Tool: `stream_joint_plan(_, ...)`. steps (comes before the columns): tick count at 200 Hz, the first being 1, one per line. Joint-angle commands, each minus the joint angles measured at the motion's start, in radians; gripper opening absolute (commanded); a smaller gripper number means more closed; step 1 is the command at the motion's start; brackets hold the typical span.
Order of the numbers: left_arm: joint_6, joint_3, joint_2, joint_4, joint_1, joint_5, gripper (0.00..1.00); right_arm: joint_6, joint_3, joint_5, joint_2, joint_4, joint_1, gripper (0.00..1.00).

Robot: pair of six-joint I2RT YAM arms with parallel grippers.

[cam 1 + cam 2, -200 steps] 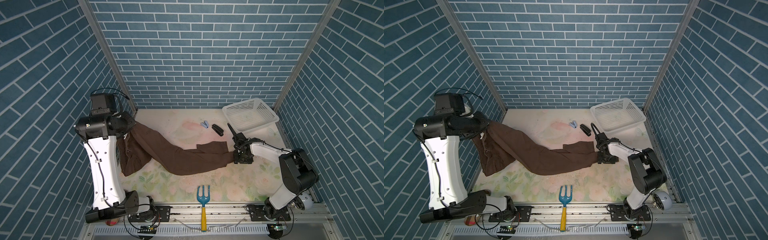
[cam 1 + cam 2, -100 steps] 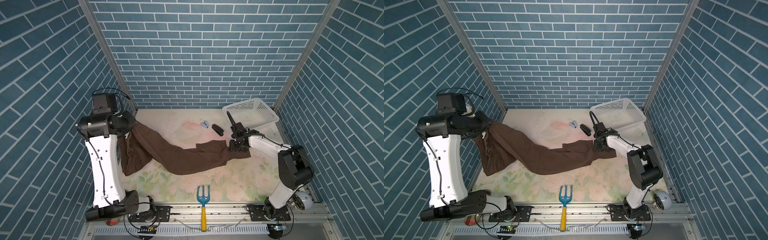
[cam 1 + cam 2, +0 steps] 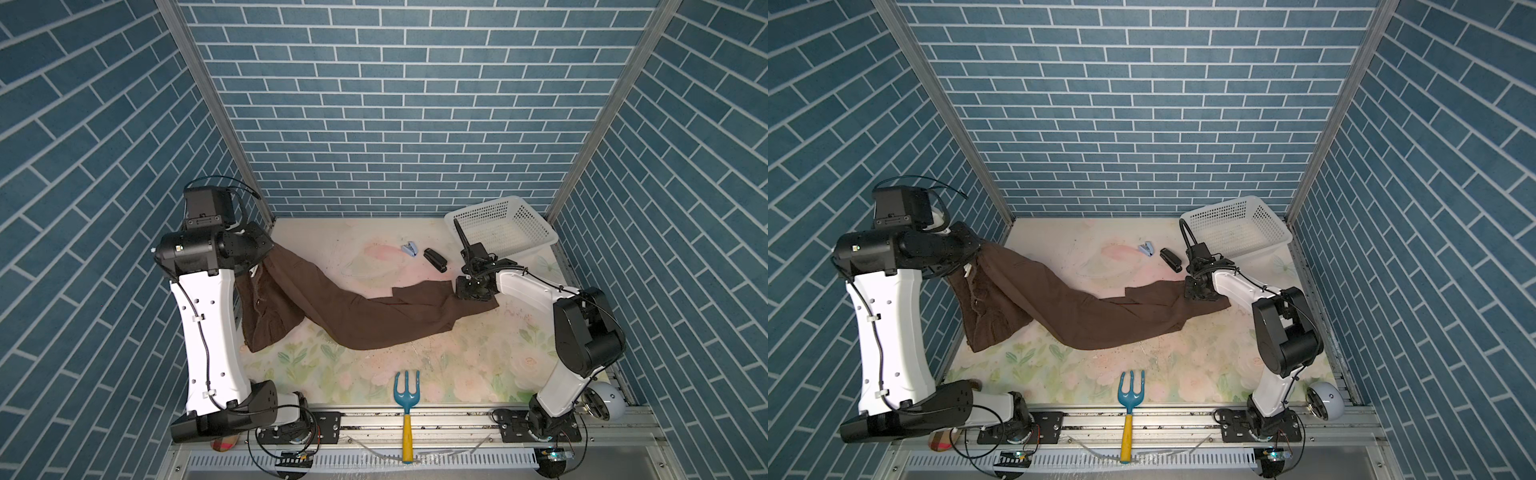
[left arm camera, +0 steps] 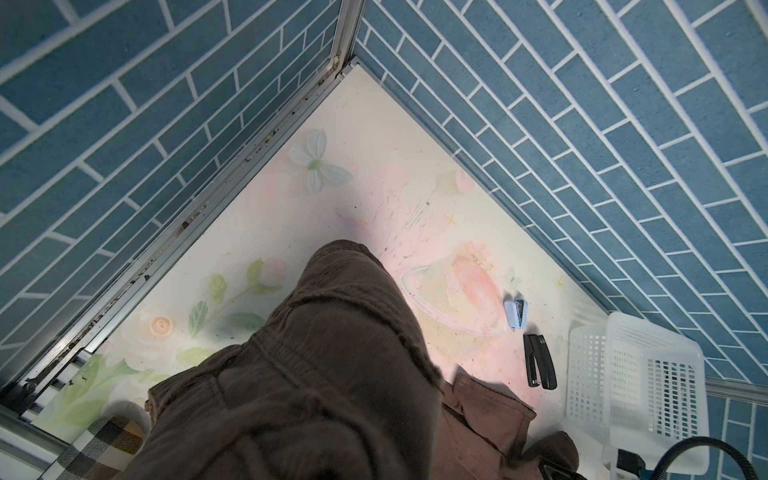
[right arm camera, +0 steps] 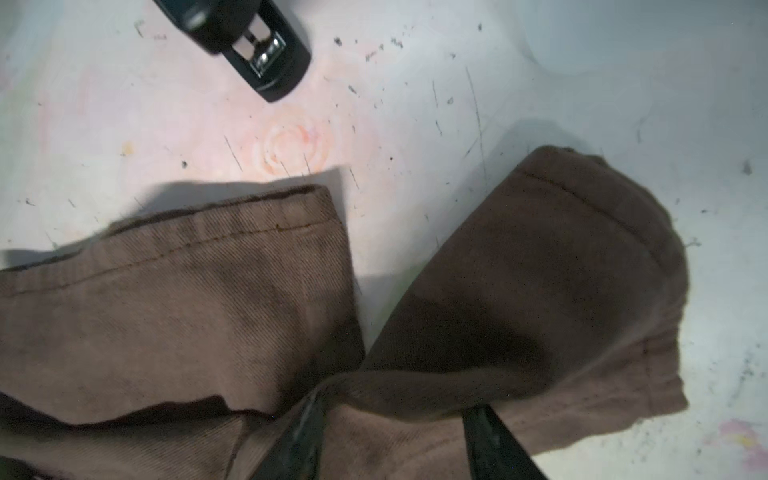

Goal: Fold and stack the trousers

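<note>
Blue brick-patterned walls close in a tabletop covered by a pale floral mat (image 3: 415,365). At its back corner stands a white perforated plastic basket (image 3: 528,251), empty as far as can be seen.

The dark chocolate-brown, soft-fabric trousers (image 3: 374,316) are not in the basket. They run from just in front of it across the mat to the side wall opposite it. The two leg hems lie near the basket, and the waist end is raised off the mat well apart from it. The left gripper (image 3: 266,253) is clenched on the waistband, which hangs from it in loose folds. The right gripper (image 3: 471,289) sits low on the leg ends near the basket. In the right wrist view its fingers (image 5: 295,440) stand apart with a ridge of cloth between them, and whether they pinch it cannot be told. A slim black stapler (image 3: 435,260) lies just beside the basket, close to the hems.

This looks like the spreading step, with no fold made yet. Next the right claw needs a sure hold on both hems. Then the legs must be pulled straight and level, away from the stapler.
</note>
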Motion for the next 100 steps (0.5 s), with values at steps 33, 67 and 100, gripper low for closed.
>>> stream_joint_plan(33, 0.008, 0.000, -0.010, 0.017, 0.007, -0.004, 0.01, 0.009, -0.168, 0.105, -0.110, -0.064, -0.038, 0.56)
stream_joint_plan(67, 0.010, -0.007, -0.013, 0.015, 0.007, -0.004, 0.01, -0.002, -0.228, 0.140, -0.194, -0.109, -0.150, 0.56)
stream_joint_plan(100, 0.008, -0.023, -0.019, 0.026, 0.006, -0.005, 0.01, -0.005, -0.226, 0.109, -0.196, -0.106, -0.261, 0.50)
